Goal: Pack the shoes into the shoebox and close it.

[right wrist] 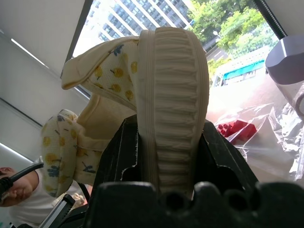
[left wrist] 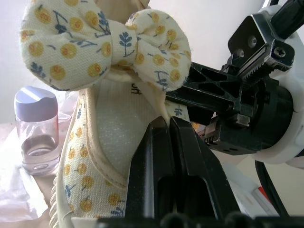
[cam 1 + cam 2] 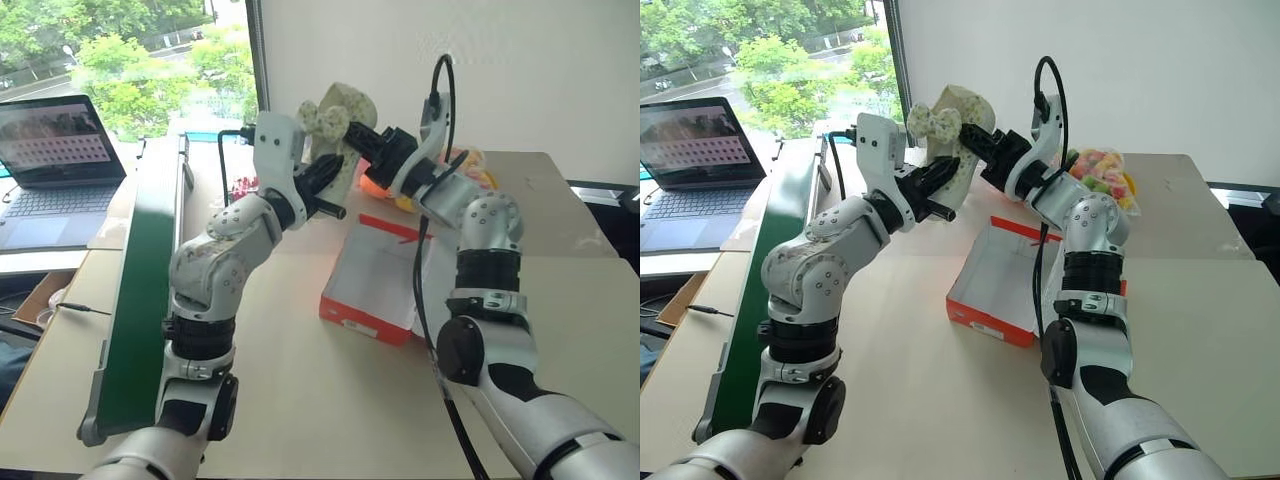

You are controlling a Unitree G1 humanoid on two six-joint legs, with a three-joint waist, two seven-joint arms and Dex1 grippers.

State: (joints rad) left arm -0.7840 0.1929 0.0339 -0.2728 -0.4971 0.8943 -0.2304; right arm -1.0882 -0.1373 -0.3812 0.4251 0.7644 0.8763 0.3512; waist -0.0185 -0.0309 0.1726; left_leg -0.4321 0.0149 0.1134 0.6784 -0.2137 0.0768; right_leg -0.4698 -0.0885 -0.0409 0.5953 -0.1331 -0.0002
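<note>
One of the shoes (image 3: 347,104), cream cloth with small yellow flowers and a bow (image 2: 107,45), hangs in the air behind the shoebox (image 3: 372,280). Both grippers hold it. My left gripper (image 3: 322,180) is shut on its side edge, seen close in the left wrist view with the fingers (image 2: 156,156) pinched on the cloth rim. From the other side my right gripper (image 3: 362,140) is clamped across the ribbed pale sole (image 1: 173,90). The shoebox is red-orange with a white inside and lies open on the table, below and to the right of the shoe.
A bag of colourful toys (image 3: 1102,170) lies behind the shoebox. A clear bottle with a lilac cap (image 2: 37,128) stands beyond the shoe. A long green board (image 3: 150,280) runs along the table's left side, with a laptop (image 3: 55,165) past it.
</note>
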